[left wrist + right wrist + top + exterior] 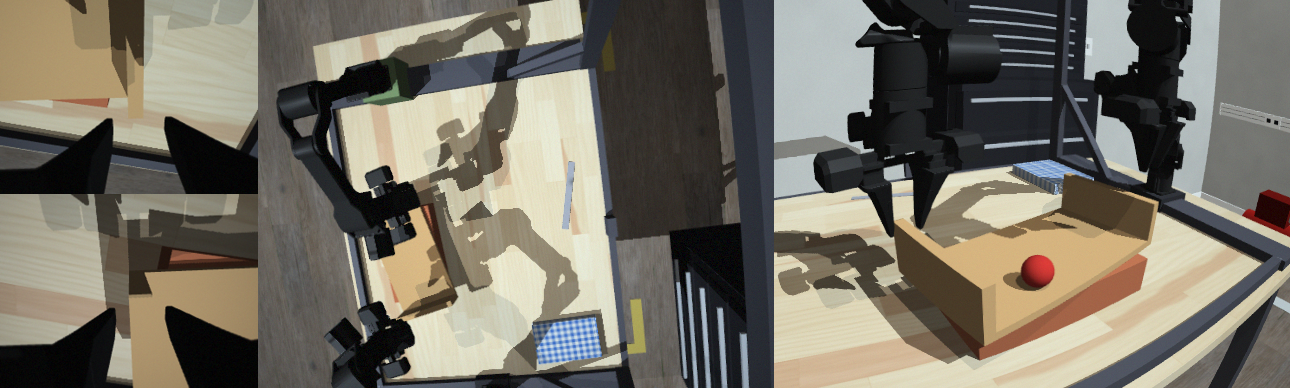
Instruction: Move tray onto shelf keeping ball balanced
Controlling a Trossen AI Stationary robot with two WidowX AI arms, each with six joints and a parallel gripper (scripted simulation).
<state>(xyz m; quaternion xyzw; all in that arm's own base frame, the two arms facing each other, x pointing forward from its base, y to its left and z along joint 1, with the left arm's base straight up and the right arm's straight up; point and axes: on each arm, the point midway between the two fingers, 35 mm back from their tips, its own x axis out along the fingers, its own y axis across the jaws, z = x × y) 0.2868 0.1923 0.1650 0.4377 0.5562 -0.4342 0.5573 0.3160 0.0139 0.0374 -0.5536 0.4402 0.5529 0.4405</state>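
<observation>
Where things stand now: left gripper (385, 342) (1151, 176) (138, 121) and right gripper (390, 206) (906, 231) (140, 313) are both partway open, holding nothing. Tray (418, 265) (974, 270) (43, 56) sits askew on the reddish shelf (430, 215) (1094, 300) (88, 102) (195, 256). Exterior view shows the red ball (1037, 271) on the tray floor, nearer the right gripper's end; top view doesn't, nor does either wrist view. Can't tell its offset from its start spot.
</observation>
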